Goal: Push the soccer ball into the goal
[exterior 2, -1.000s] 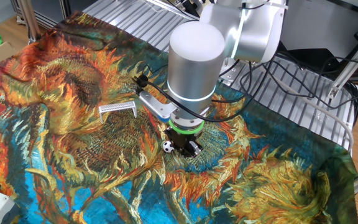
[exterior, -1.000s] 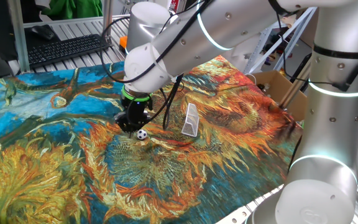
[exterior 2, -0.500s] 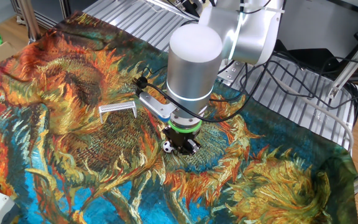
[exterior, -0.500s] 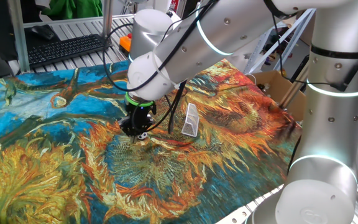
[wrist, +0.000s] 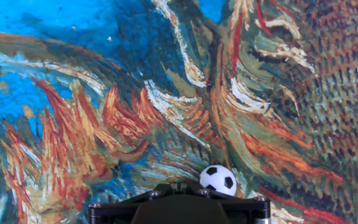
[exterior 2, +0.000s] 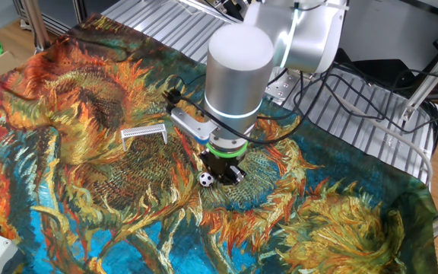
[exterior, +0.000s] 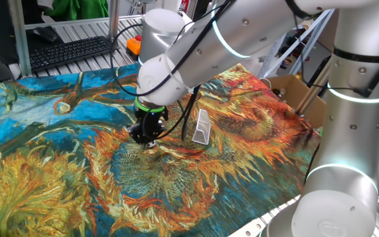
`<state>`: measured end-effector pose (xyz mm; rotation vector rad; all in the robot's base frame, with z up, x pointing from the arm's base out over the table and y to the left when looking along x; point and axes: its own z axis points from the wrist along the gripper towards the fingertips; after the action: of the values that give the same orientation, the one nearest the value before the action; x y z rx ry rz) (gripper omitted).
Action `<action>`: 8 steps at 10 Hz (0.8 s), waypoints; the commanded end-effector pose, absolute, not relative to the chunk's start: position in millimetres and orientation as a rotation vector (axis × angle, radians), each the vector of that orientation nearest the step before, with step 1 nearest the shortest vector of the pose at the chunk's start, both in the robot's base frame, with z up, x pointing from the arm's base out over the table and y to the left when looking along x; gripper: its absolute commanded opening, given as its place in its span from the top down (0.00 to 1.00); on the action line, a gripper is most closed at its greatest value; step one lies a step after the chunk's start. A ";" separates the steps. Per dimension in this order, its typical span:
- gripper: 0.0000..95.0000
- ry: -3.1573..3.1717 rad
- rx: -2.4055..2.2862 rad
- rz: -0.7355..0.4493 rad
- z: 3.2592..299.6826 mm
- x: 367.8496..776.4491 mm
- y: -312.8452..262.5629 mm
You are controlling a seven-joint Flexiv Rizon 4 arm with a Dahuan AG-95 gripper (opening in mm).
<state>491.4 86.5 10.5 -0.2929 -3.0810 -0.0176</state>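
The soccer ball [exterior 2: 206,179] is a tiny white ball with black patches, lying on the painted cloth. It also shows in the hand view [wrist: 218,179], just ahead and to the right of my fingertips. My gripper [exterior 2: 223,172] is down at the cloth right beside the ball, with its jaws shut and nothing held. It also shows in both fixed views [exterior: 145,136], in one of which it hides part of the ball, and in the hand view [wrist: 179,185]. The goal [exterior 2: 144,133], a small white frame with netting, stands apart from the ball and shows in both fixed views too [exterior: 202,127].
The sunflower-pattern cloth [exterior: 58,171] covers the table. A keyboard [exterior: 71,51] and an orange object [exterior: 132,45] lie at the back. A cardboard box [exterior: 301,99] stands past the cloth's right edge. Cables [exterior 2: 333,114] run over the slatted tabletop.
My gripper has shifted a little toward the goal side and closed in on the ball. In one fixed view it now covers part of the ball. The ball has barely moved.
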 end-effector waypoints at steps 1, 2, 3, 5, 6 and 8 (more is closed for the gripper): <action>1.00 -3.084 -0.283 -0.008 10.4 493.2 85.3; 1.00 -3.085 -0.284 -0.005 11.2 493.6 83.3; 1.00 -3.085 -0.287 -0.003 11.3 494.4 81.5; 1.00 -3.089 -0.280 0.001 10.2 497.2 76.7; 1.00 -3.091 -0.274 0.002 9.0 498.8 74.3; 1.00 -3.094 -0.256 0.003 7.2 502.3 68.0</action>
<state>503.3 66.0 6.7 -0.2542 -3.0955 0.0025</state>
